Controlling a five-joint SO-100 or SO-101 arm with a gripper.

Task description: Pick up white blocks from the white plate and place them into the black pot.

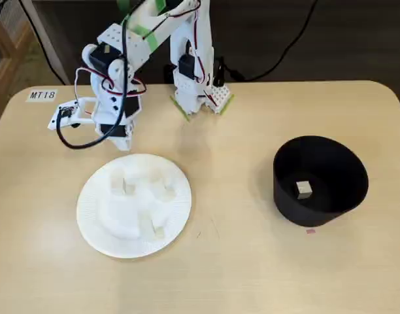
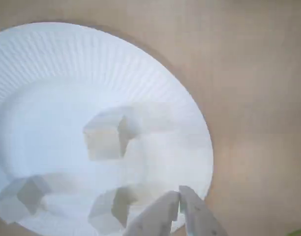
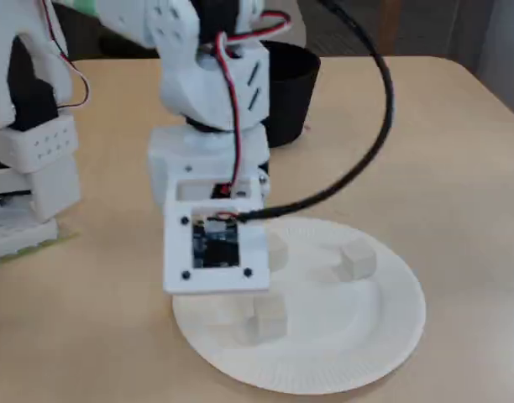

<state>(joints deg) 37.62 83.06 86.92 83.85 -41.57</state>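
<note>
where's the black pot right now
In a fixed view the black pot stands on the table's right side, apart from the white plate, with one white block inside.

Three white blocks (image 2: 105,135) — white plate (image 2: 91,54)

In a fixed view the plate (image 1: 95,226) lies on the bench (image 1: 226,275) at about 8 o'clock from the bench's middle, and the pot (image 1: 321,196) stands well apart at about 3 o'clock. Three blocks sit on the plate: one (image 1: 127,188) at 11 o'clock from its centre, one (image 1: 168,191) at 2 o'clock, one (image 1: 159,231) at 5 o'clock. A fourth block (image 1: 304,189) lies in the pot. The arm's base (image 1: 201,98) stands at the bench's 12 o'clock edge; a label (image 1: 42,95) sits at 10 o'clock. The tool (image 2: 179,196) hangs over the plate's rim, at 5 o'clock in the wrist view.
</note>
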